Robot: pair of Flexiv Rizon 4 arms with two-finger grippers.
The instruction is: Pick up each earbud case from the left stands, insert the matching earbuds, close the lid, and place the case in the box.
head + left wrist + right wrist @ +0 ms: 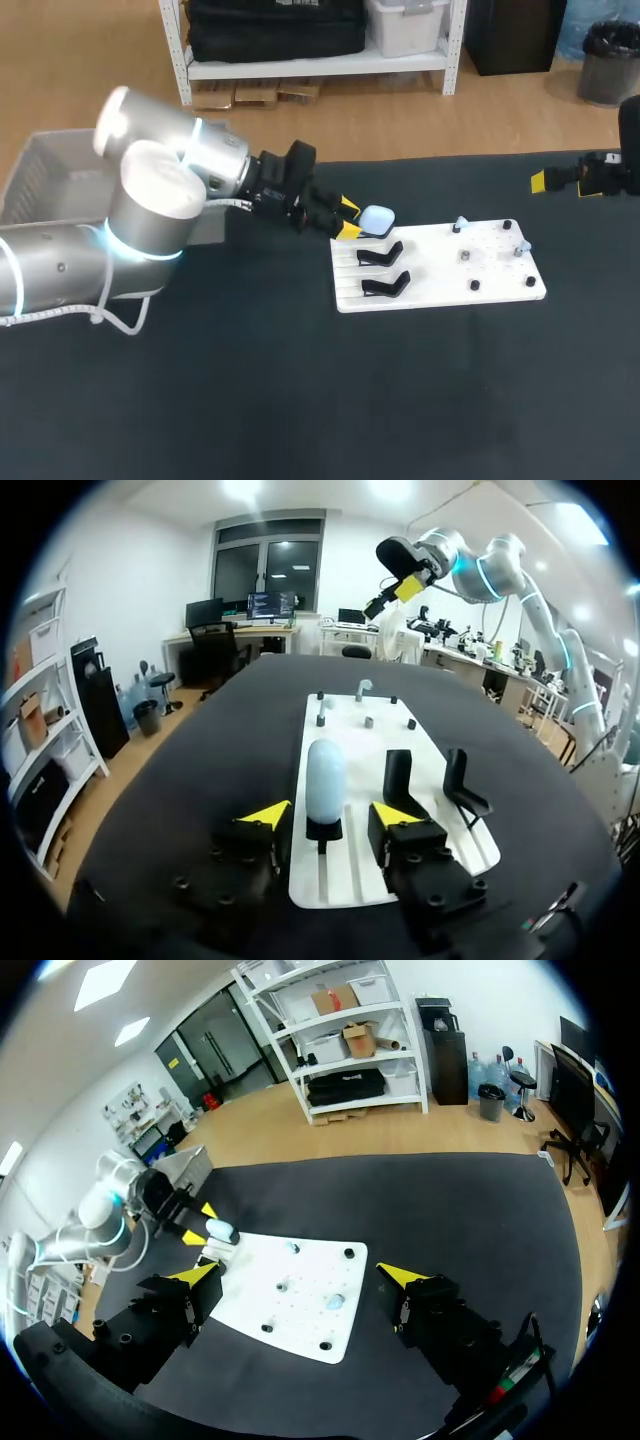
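The pale blue case sits on a holder at the board's far left corner, just ahead of the left gripper, whose jaws are part open. It should advance centred, close squarely on the case's sides, then lift straight up. The right gripper hangs wide open, well apart.

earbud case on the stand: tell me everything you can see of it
The earbud case is a pale blue, smooth, rounded capsule, plastic by its look, with no open lid showing. It stands upright on a black stand at one end of the white board. The left claw flanks it, fingers open, neither touching.
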